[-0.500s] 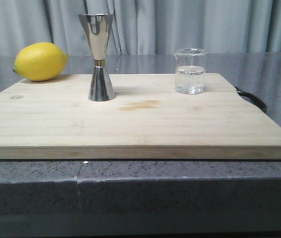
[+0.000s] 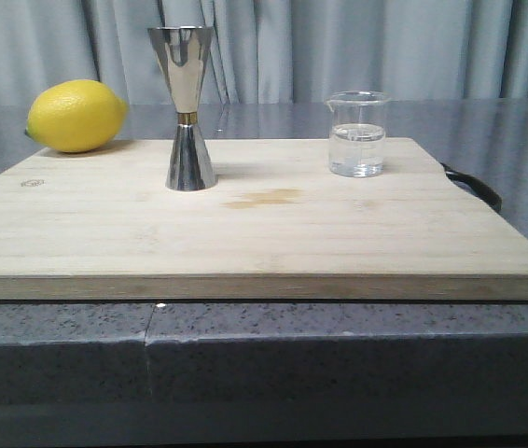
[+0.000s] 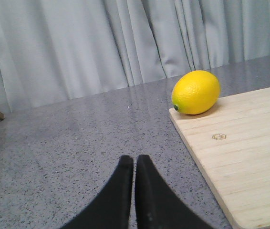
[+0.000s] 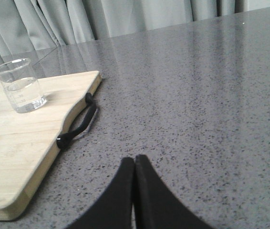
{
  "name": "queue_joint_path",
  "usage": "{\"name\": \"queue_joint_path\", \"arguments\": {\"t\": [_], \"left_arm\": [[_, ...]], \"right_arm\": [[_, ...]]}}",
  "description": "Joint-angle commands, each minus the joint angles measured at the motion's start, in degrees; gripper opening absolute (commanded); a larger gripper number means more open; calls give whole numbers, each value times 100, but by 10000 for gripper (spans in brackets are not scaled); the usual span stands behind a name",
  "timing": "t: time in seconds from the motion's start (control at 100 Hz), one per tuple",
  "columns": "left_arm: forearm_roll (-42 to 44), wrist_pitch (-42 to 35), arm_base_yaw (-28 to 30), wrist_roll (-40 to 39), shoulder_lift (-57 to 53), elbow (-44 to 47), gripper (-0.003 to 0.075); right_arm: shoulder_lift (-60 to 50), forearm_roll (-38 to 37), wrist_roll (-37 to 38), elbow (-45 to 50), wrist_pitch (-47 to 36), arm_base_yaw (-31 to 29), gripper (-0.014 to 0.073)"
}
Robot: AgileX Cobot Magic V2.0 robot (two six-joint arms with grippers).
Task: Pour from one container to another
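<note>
Grey curtains hang behind your speckled grey table (image 2: pixel 507 131), where a pale wooden board (image 2: pixel 273 243) carries everything. You see the steel jigger (image 2: pixel 186 107) upright on the board's left half, hourglass-shaped with a brass-toned waist. Right of it, well apart, stands the shorter clear glass beaker (image 2: pixel 357 133), part-filled with clear liquid. A lemon (image 2: pixel 76 115) rests at the far left corner. Your left gripper (image 3: pixel 134 164) and right gripper (image 4: pixel 134 164) have fingers pressed together, empty, over bare table.

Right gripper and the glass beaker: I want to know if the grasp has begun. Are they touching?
Apart. The right wrist view shows the right gripper shut over bare countertop, with the beaker standing far off on the cutting board.
</note>
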Motion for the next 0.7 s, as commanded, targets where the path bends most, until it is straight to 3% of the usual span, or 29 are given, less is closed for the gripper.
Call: {"name": "queue_joint_path", "arguments": {"t": [0.0, 0.08, 0.43, 0.69], "left_arm": [[-55, -427, 25, 15, -98, 208, -19], [-55, -453, 25, 15, -98, 208, -19], [-55, -453, 25, 15, -98, 208, -19], [-55, -462, 25, 15, -98, 208, -19]], "right_arm": [[-81, -630, -197, 123, -429, -6, -67], [-81, -1173, -197, 123, -429, -6, -67], [-81, -1173, -197, 123, -656, -6, -67], [-81, -1173, -197, 123, -1677, -6, -67]]}}
